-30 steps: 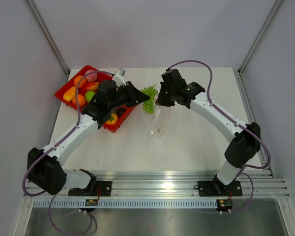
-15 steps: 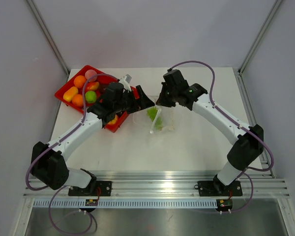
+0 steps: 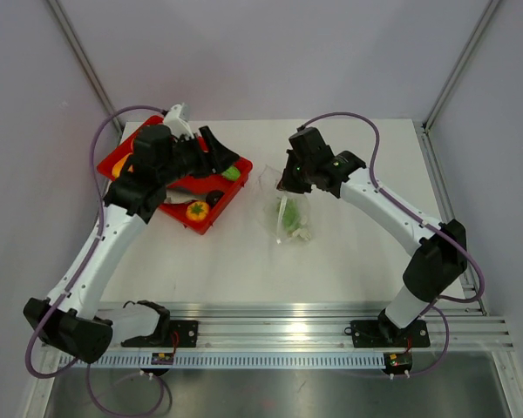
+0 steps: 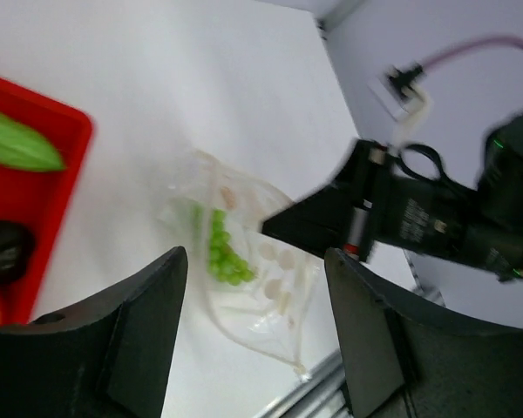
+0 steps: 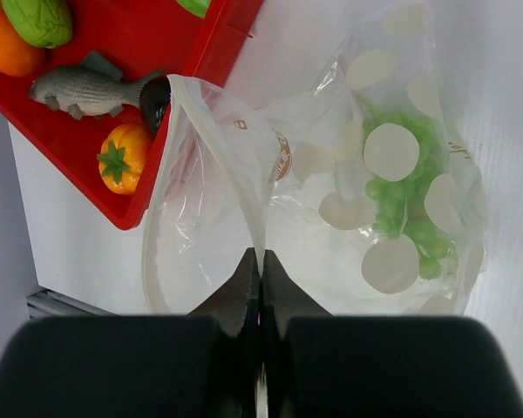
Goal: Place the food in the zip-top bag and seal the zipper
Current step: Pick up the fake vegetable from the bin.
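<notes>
clear bag with whitish round marks, mouth gaping toward the red tray, zipper unsealed, green grapes inside, orange pumpkin, green vegetable, orange fruit and dark piece lying in the tray

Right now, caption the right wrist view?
Right claw pinches the zip-top bag at its mouth; green grapes inside, red tray beside.

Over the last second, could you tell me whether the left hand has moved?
Yes. The left hand has drawn back leftward, away from the zip-top bag, and is now above the right end of the red tray.
</notes>
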